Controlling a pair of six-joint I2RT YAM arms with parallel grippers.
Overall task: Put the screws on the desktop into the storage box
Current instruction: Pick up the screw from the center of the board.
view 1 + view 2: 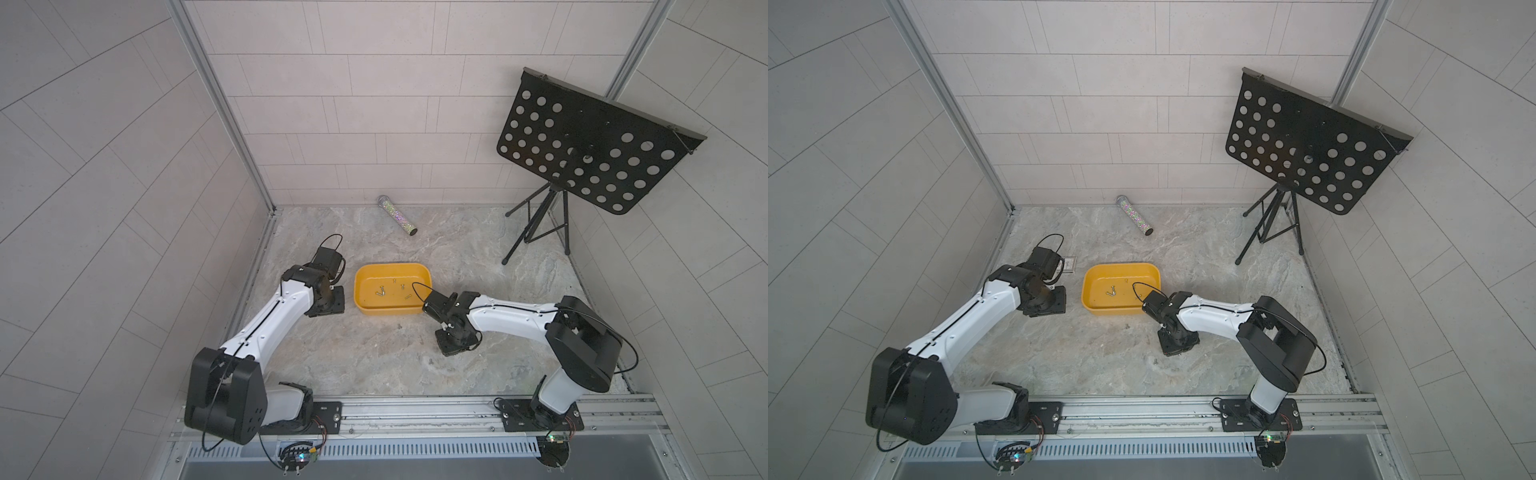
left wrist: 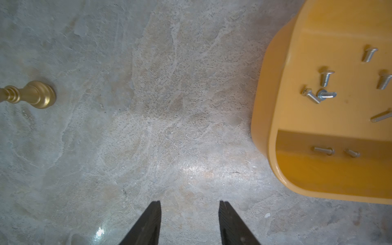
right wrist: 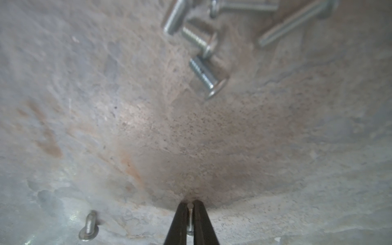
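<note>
We find the right gripper (image 3: 190, 204) pinching a screw (image 3: 190, 213) by its shank and judge the screw light, rigid and slippery, with the storage box (image 1: 358, 291) at the gripper's eleven o'clock and the left gripper (image 2: 189, 204) spread.

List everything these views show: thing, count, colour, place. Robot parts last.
Marble-patterned desktop: one, grey-beige, underneath everything.
Shallow plastic storage box: one, yellow, mid-desktop between the arms.
Screws in the box: at least six, silver-grey, on its floor.
Loose screws: at least six, silver-grey, on the desktop near the right gripper.
Glittery tube: one, silvery multicolour, lying near the back wall.
Perforated music stand: one, black, far right corner.
Bell-shaped metal thing: one, brass, on the desktop, in the left wrist view.
Printed card box: one, pale, just beyond the left gripper.
Left gripper: black, open over bare desktop beside the box.
Right gripper: black, shut on one screw.
</note>
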